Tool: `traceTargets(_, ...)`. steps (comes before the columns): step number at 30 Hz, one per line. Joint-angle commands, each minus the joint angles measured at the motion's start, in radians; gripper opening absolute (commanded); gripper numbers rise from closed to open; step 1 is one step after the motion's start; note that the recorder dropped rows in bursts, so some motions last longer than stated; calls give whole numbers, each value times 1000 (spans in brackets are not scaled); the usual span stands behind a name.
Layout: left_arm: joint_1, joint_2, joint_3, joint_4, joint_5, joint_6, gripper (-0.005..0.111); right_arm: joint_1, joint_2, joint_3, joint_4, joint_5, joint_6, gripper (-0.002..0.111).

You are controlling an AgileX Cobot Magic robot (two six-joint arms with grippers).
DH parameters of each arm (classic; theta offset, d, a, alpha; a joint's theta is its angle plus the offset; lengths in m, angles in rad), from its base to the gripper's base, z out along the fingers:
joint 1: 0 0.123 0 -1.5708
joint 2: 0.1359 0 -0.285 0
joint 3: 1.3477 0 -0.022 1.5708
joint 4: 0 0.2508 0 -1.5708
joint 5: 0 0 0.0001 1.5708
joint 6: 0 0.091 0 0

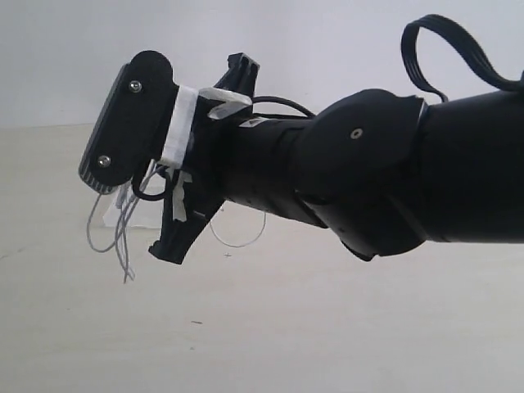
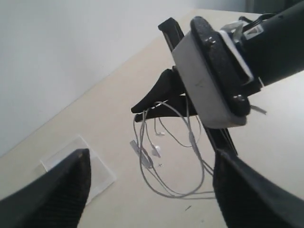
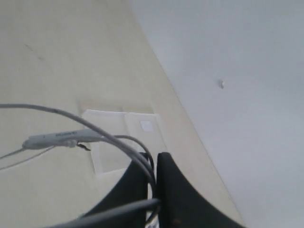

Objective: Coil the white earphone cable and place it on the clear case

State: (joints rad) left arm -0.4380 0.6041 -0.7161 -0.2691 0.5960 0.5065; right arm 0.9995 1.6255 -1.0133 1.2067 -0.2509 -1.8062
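Beige table (image 1: 327, 344), clear case (image 3: 123, 142), seemingly white wall (image 1: 327, 49)

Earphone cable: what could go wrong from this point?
The right gripper pinches the earphone cable at one spot. The loose loops hang unevenly and may uncoil or snag when lowered. The clear case does not seem to lie under the hanging loops, so they could land partly off it.
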Motion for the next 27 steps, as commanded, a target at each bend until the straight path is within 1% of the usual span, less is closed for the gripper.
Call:
traceTargets(1, 0, 25, -8, 23, -67, -36, 70, 1, -35, -5, -44, 47, -6, 0)
traceTargets(4, 0, 25, -8, 23, -135, -65, 70, 1, -66, -5, -94, 58, -6, 0)
traceTargets(6, 0, 33, -8, 23, -156, -76, 70, 1, -82, -13, -103, 108, -4, 0)
traceTargets(9, 0, 56, -8, 23, -152, -83, 70, 2, -99, -23, -91, 163, 4, 0)
traceTargets(14, 0, 99, -8, 22, -136, -83, 70, 48, -118, -53, -89, 265, 4, 0)
traceTargets(18, 0, 88, -8, 26, -133, -83, 70, 65, -118, -53, -89, 258, 1, 0)
traceTargets(22, 0, 88, -8, 30, -116, -83, 70, 65, -128, -53, -74, 155, 4, 0)
traceTargets(24, 0, 88, -8, 32, -113, -83, 64, 62, -147, -53, -57, 124, 4, 0)
traceTargets(27, 0, 84, -8, 77, -105, -99, 55, 62, -178, -53, -41, 58, 16, 0)
